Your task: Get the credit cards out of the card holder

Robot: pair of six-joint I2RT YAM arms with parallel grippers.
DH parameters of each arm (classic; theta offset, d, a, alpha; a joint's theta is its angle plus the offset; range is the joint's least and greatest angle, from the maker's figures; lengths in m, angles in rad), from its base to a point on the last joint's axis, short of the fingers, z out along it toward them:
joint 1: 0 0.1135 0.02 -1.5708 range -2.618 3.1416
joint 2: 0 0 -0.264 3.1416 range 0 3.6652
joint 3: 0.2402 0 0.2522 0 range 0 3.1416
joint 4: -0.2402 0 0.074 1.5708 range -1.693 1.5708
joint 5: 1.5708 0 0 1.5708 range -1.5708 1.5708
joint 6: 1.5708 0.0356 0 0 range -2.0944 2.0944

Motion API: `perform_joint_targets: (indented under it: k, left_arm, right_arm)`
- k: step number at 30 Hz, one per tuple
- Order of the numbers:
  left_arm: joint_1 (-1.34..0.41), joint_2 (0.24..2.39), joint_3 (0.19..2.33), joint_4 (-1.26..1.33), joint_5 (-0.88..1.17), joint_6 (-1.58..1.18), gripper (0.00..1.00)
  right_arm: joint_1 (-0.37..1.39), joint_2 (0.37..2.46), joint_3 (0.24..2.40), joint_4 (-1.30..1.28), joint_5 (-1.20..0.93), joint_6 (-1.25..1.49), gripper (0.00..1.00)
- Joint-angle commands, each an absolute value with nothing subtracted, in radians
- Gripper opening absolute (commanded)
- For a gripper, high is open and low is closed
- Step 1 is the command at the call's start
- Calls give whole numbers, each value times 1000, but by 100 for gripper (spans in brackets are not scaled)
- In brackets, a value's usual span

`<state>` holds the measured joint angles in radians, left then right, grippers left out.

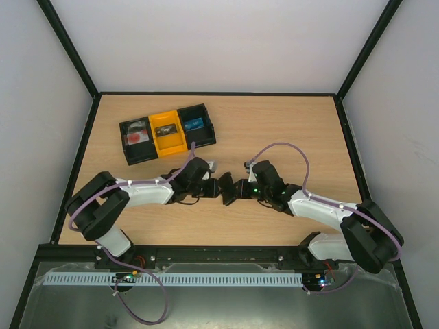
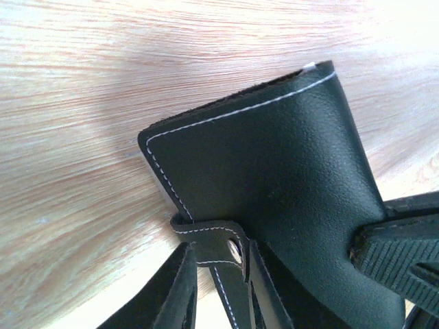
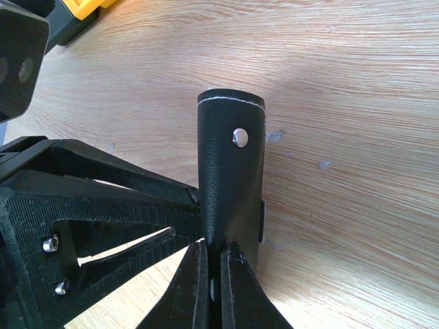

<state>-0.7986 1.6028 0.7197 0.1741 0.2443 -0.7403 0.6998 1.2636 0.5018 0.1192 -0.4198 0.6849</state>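
Note:
The card holder (image 1: 229, 191) is a black folding wallet with white stitching, held off the table between both arms at mid-table. My right gripper (image 1: 241, 188) (image 3: 214, 257) is shut on its lower edge, and the wallet (image 3: 230, 164) stands upright above the fingers, snap stud facing up. My left gripper (image 1: 218, 186) (image 2: 219, 269) straddles the short stitched tab (image 2: 216, 243) of the wallet (image 2: 274, 157). Its jaws are narrow, and light shows between one finger and the tab. The credit cards are hidden; only a pale sliver (image 2: 310, 66) shows at the wallet's far corner.
A black-and-yellow three-compartment tray (image 1: 123, 137) sits at the back left of the wooden table, with small items in its compartments. In the right wrist view the left gripper's ribbed fingers (image 3: 137, 205) reach in from the left. Black frame posts border the table.

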Motion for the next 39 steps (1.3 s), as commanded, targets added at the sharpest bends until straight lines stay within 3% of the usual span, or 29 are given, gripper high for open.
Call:
perform_joint_targets:
  k: [1,7,31,39]
  left_arm:
    - [-800,1599,728,113,198,-720,20]
    - [-801,1581,724,99,201,-710,3]
    - [-790,1433,608,42,142,-706,3]
    - [-791,1346,578,74,221,-723,3]
  right_arm:
    - [702,1265,515,136,-408,669,2]
    - [703,1269,508,133,-395,669,2]
    - [701,1303,430,140,-194,672,3]
    - [702,1239,461,-7,-117,641,34]
